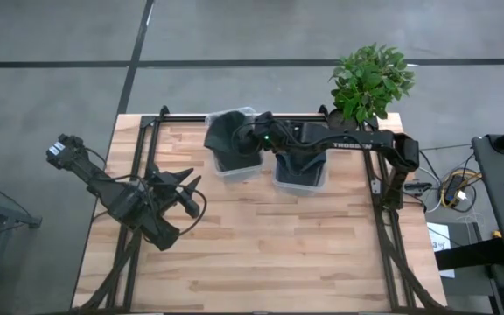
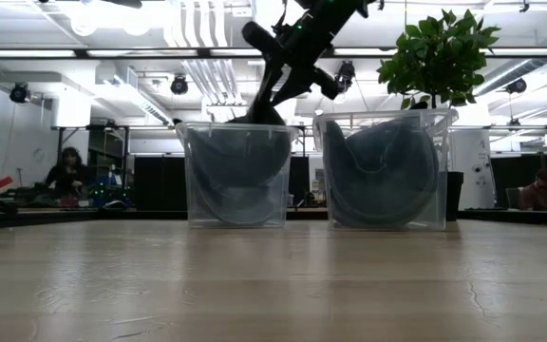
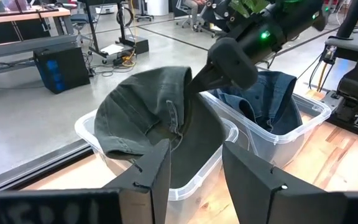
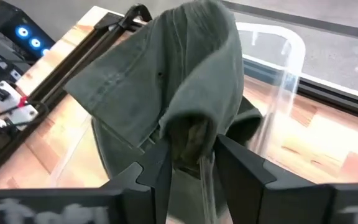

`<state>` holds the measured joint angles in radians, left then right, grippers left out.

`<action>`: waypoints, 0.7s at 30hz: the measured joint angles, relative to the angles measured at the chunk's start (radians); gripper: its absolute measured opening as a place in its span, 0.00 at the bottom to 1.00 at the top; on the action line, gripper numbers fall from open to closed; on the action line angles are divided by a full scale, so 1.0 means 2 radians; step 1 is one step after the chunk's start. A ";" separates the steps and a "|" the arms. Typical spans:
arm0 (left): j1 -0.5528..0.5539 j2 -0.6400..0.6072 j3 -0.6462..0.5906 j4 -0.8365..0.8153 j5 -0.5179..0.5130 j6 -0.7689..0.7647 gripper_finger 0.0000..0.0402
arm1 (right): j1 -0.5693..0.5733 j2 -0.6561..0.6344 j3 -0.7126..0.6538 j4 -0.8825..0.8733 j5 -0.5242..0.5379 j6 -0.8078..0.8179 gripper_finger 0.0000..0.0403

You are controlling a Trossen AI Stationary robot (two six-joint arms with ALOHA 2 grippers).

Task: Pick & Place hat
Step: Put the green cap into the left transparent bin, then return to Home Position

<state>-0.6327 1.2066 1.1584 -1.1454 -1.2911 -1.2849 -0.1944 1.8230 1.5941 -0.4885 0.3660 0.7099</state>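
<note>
Over the left of two clear bins at the far side of the tabletop (image 1: 234, 254), a grey-green hat (image 4: 166, 81) is draped partly across the bin's (image 3: 191, 186) rim, its brim hanging inside. A fold of the hat is seen between the fingers of the right hand (image 4: 188, 165), which is reached across from the right; the fingers are parted slightly, and whether the cloth is clamped cannot be told. A second, bluish hat (image 3: 272, 102) is held in the neighbouring bin (image 2: 385, 171). A potted plant (image 1: 370, 83) is placed behind that bin. The left hand (image 1: 186, 188) is parked near the tabletop's left edge, fingers apart and empty.
</note>
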 joint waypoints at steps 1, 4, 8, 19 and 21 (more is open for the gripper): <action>0.000 0.000 0.000 0.000 0.000 0.001 0.35 | 0.000 -0.002 0.000 -0.006 0.000 -0.002 0.28; 0.000 0.000 0.000 0.000 0.000 0.003 0.35 | 0.000 -0.012 0.000 -0.022 0.001 -0.004 0.27; 0.000 0.000 0.000 0.001 0.000 0.003 0.35 | 0.001 -0.027 0.000 -0.028 0.005 -0.012 0.25; -0.001 0.000 0.000 0.006 -0.006 0.003 0.35 | 0.009 -0.045 0.000 -0.023 -0.015 -0.073 0.17; -0.004 0.000 0.000 0.006 -0.008 0.011 0.35 | 0.020 -0.054 0.000 -0.024 -0.033 -0.119 0.16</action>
<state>-0.6403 1.2064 1.1587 -1.1336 -1.3071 -1.2636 -0.1534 1.7150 1.5936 -0.5375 0.2998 0.4719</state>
